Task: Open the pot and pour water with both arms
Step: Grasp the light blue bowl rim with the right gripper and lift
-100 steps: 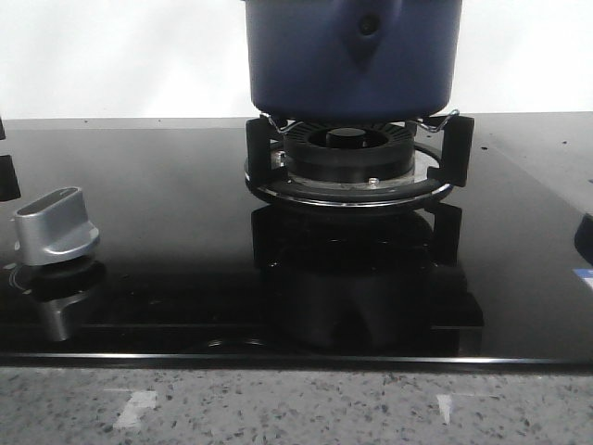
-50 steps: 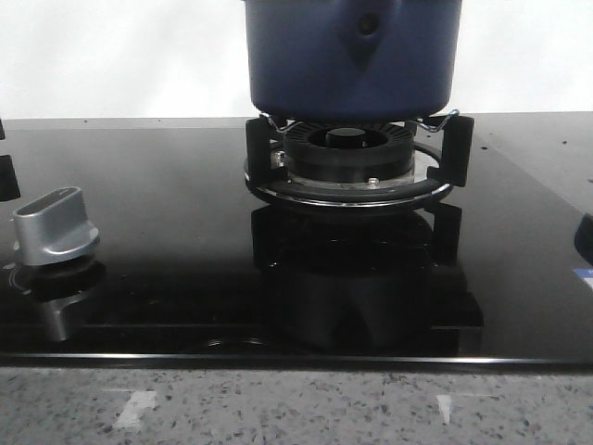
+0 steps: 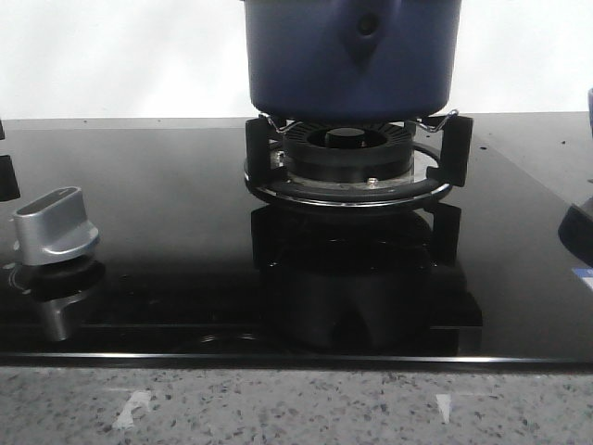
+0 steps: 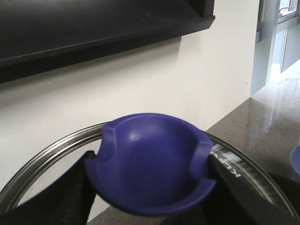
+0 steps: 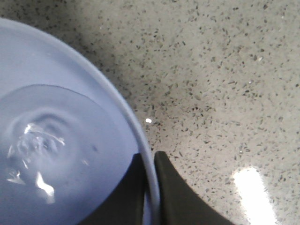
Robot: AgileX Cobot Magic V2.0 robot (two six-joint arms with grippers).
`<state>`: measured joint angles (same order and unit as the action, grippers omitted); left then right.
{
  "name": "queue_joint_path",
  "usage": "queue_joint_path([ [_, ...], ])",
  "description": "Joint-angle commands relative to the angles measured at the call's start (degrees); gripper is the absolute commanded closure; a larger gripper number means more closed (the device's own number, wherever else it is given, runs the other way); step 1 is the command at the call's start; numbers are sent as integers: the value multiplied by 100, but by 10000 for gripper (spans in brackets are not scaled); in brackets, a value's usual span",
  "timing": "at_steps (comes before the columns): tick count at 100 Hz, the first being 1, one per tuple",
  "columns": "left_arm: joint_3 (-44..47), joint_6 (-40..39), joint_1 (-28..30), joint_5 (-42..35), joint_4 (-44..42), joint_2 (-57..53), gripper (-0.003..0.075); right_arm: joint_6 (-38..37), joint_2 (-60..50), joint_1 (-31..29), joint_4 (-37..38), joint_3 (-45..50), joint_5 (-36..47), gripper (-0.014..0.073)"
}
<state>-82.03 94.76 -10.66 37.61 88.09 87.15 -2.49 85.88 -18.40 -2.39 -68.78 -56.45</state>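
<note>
The dark-blue pot (image 3: 352, 56) stands on the burner (image 3: 349, 162) at the back centre of the front view; its top is cut off by the frame. In the left wrist view my left gripper (image 4: 150, 180) is shut on the blue knob (image 4: 150, 154) of a glass lid with a steel rim (image 4: 47, 154), held up in the air facing a white wall. In the right wrist view my right gripper (image 5: 151, 164) is shut on the rim of a light-blue bowl (image 5: 70, 93) that holds water (image 5: 37, 140), above a speckled counter.
A silver stove knob (image 3: 56, 227) sits at the left of the black glass hob (image 3: 167, 185). A speckled stone counter edge (image 3: 296, 408) runs along the front. A blue sliver (image 3: 590, 100) shows at the right edge, with a dark reflection (image 3: 579, 232) below it.
A blue sliver has come into the front view at the right edge, and the dark reflection on the hob below it has grown and shifted. The pot has not moved.
</note>
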Motion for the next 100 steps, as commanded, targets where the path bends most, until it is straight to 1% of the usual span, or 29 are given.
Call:
queue_joint_path([
  [1,-202,-65,35,-101,420,-300,478,16,-257,-41,-84,-274,66,659],
  [25,-202,-65,35,-465,420,-300,478,16,-304,85,-466,-1228,-569,660],
  [46,-202,-65,35,-709,420,-300,478,96,-228,674,-540,-2338,-909,660],
  [63,-202,-65,35,-778,420,-300,478,96,98,1228,-540,-3280,-1091,660],
  [83,-202,-65,35,-936,420,-300,478,96,543,1793,-580,-4181,-1099,660],
  [100,-202,-65,35,-1137,420,-300,478,102,850,2207,-733,-4619,-737,660],
])
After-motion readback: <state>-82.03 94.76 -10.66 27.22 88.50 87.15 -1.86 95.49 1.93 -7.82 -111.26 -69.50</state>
